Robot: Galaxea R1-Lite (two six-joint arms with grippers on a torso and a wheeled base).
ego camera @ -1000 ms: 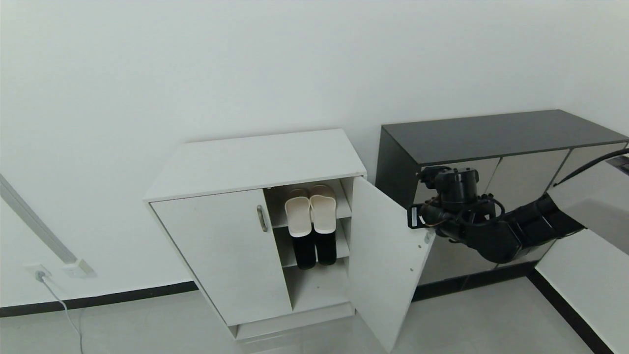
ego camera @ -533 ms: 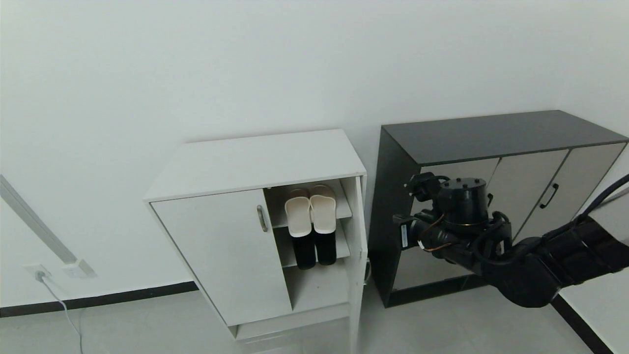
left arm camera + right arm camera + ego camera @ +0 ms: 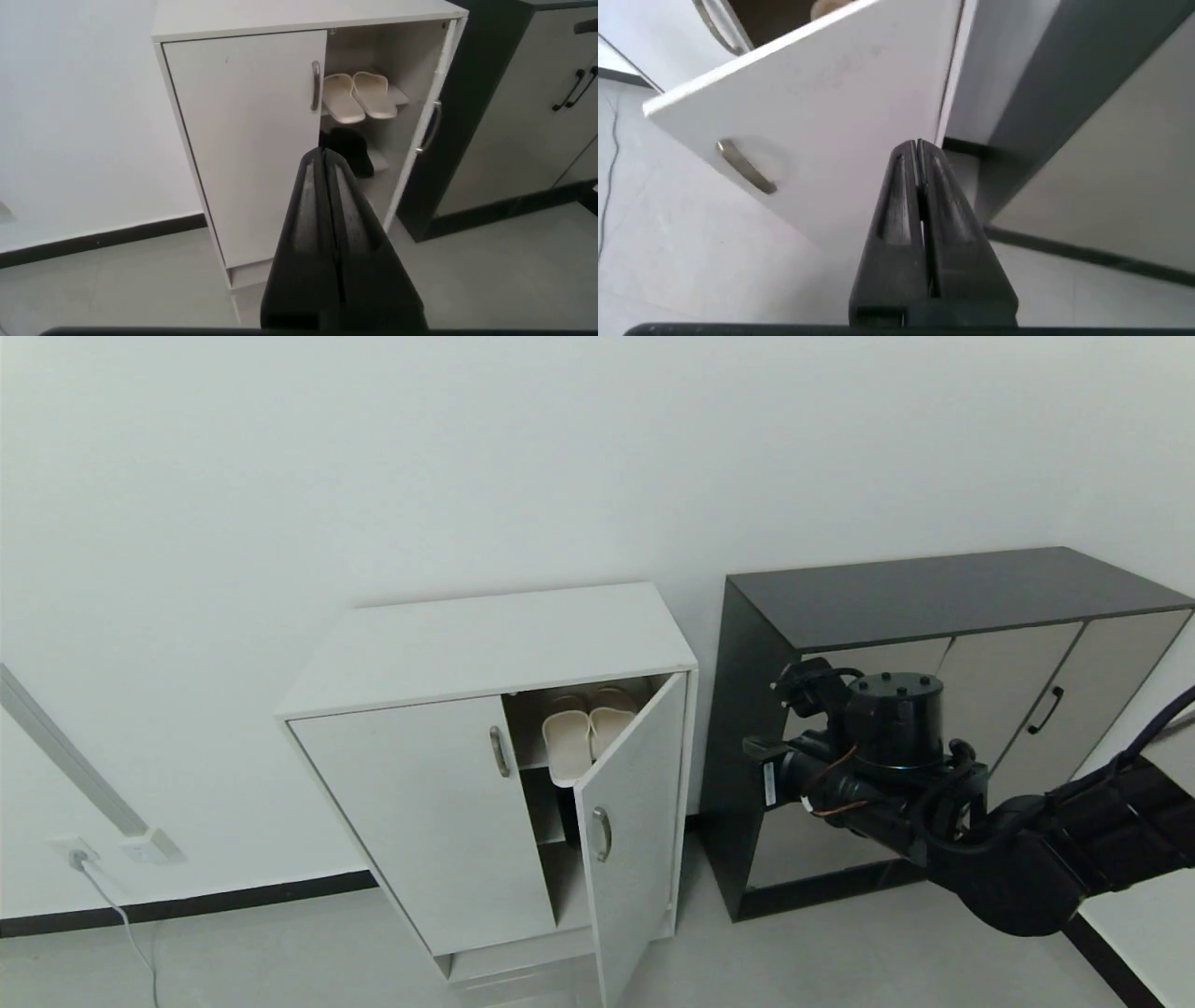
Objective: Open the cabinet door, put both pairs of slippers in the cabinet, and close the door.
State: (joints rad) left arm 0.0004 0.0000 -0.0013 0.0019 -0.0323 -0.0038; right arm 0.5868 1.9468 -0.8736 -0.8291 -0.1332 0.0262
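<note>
Cabinet door (image 3: 637, 803) half-ajar, beige slippers (image 3: 567, 747) partly behind it; left claw (image 3: 324, 161) and right claw (image 3: 918, 147) fully closed, empty.

A dark sideboard (image 3: 934, 593) with grey doors (image 3: 1004, 681) is set against the white wall (image 3: 560, 457) just behind the right jaws. Well apart on their left, a wall socket (image 3: 70, 851) is fitted, with a cable (image 3: 117, 913) plugged in.

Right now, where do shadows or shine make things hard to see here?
Head view: soft, even light; the fronts of the dark cabinet shine and mirror the floor; the white cabinet is shaded inside behind its half-open door. Left wrist view: the white slippers stand out, the black slippers nearly melt into shadow. Right wrist view: the door is lit, the opening behind it dark.
</note>
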